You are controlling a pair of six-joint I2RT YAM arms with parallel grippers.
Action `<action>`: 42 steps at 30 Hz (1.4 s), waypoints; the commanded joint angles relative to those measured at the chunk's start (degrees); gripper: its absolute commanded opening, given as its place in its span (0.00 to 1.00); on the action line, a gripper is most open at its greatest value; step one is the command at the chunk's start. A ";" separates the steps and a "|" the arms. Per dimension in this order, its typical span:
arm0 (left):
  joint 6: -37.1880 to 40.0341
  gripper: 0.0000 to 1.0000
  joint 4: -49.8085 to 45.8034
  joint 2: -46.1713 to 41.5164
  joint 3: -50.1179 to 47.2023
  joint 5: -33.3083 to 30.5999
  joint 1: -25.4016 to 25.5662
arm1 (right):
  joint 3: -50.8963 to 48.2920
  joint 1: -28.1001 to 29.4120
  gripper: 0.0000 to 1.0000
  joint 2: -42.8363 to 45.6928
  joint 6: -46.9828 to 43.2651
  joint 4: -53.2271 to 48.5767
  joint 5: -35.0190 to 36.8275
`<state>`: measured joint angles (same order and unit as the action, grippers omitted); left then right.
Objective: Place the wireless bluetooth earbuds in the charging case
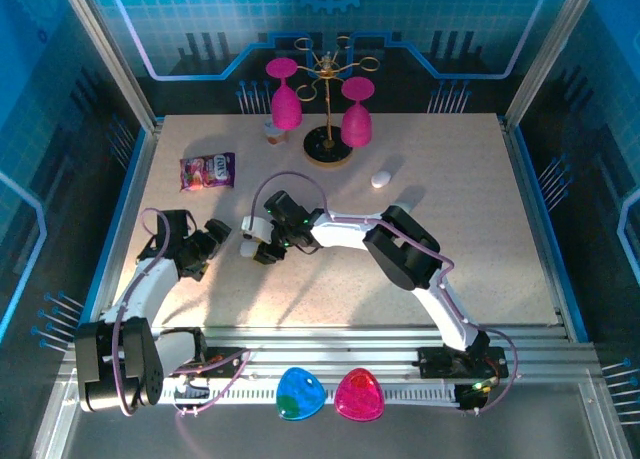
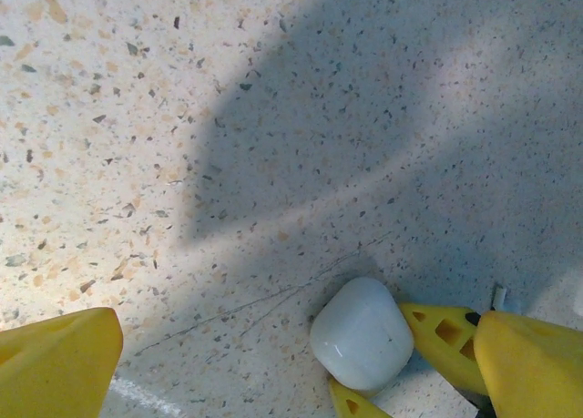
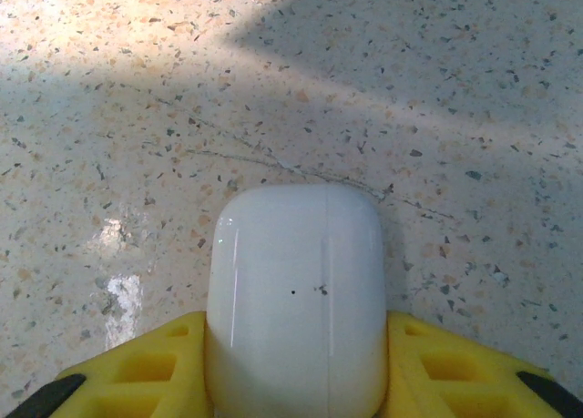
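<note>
A white glossy charging case [image 3: 293, 300] lies on the speckled table with its lid closed. My right gripper [image 3: 296, 386] is shut on it, one yellow finger [image 3: 150, 372] pressed to each side. In the left wrist view the same case [image 2: 362, 333] sits at the lower right, with the right gripper's yellow fingertips [image 2: 437, 338] against it. My left gripper [image 2: 293, 372] stands wide open just left of the case, touching nothing. From above, the left gripper [image 1: 210, 241] and right gripper [image 1: 262, 241] nearly meet at the table's left-centre. The earbuds are out of view.
A gold rack [image 1: 328, 139] with two pink glasses [image 1: 285, 104] stands at the back. A purple snack packet [image 1: 207, 171] lies at the left, and a small white pebble-like case [image 1: 381, 179] right of centre. Blue [image 1: 299, 393] and pink [image 1: 359, 395] shapes rest on the front rail.
</note>
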<state>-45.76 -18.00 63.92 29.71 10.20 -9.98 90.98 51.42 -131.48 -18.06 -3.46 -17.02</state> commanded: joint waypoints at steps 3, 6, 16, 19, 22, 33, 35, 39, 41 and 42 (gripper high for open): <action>2.37 0.99 1.13 -2.28 -0.62 2.73 -0.66 | -5.61 0.09 0.35 6.39 0.64 2.82 0.08; 2.89 0.99 2.62 -3.61 -0.54 5.03 -0.57 | -11.40 0.09 0.35 12.24 1.03 5.48 1.88; 12.62 0.99 11.48 -4.51 5.78 21.37 10.58 | -28.64 -1.63 0.36 35.04 -6.18 5.31 12.08; 14.06 0.99 16.90 -4.61 6.55 22.56 16.34 | -31.63 -2.60 0.36 41.58 -7.82 3.20 13.92; 17.44 0.94 23.59 -4.20 5.75 24.13 22.28 | -33.69 -3.36 0.36 47.61 -8.74 1.23 14.55; 20.09 0.66 36.36 -0.88 6.05 33.33 30.60 | -36.15 -5.14 0.36 60.29 -9.01 -2.32 9.92; 20.08 0.59 37.09 -0.70 6.23 33.85 30.93 | -36.06 -5.20 0.36 60.74 -9.25 -2.59 9.37; 19.66 0.51 38.45 -0.53 6.24 35.96 31.32 | -36.00 -5.54 0.36 60.75 -9.38 -2.46 9.28; 19.71 0.49 38.74 -0.66 6.12 36.32 31.59 | -35.98 -5.63 0.36 60.71 -9.18 -2.02 9.41; 19.65 0.45 38.82 -0.75 6.09 36.33 31.64 | -36.05 -5.63 0.36 60.80 -9.03 -1.65 9.42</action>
<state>-26.81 18.37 62.96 34.94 43.94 21.04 55.35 46.35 -71.77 -26.68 -5.96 -6.46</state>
